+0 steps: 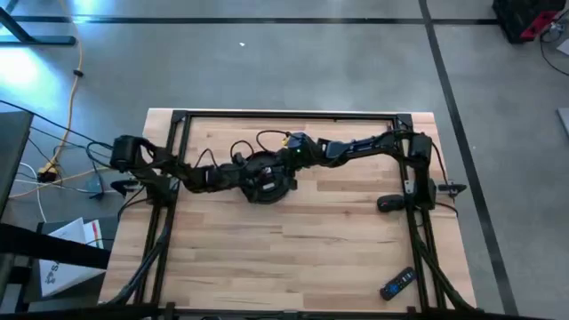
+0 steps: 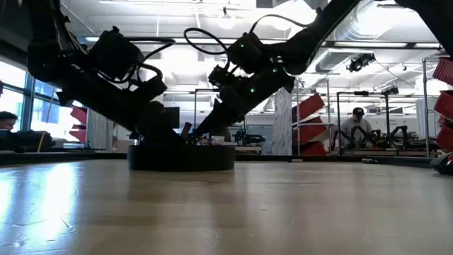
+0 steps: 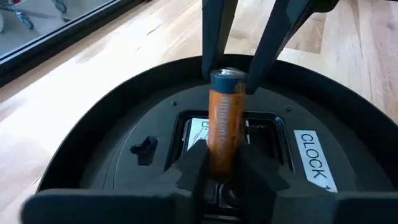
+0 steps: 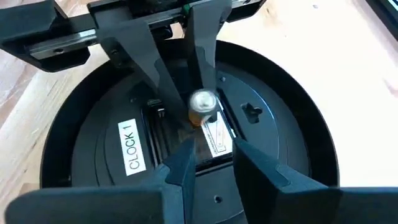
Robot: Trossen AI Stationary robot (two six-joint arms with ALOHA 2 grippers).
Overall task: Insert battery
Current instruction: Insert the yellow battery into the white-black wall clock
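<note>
Our left gripper (image 3: pixel 221 171) is clamped on the battery (image 3: pixel 224 118) over the clock's (image 4: pixel 298 137) slot (image 4: pixel 186 134); right gripper (image 4: pixel 208 158), fingers apart, flanks it; we lower it steeply tilted, one end up.

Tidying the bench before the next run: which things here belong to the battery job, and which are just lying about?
In the job:
- battery, held by the left tool
- clock, back up
- right tool, at the battery

Lying about:
- remote control, near the table's corner
- dark object by the right arm's base
</note>
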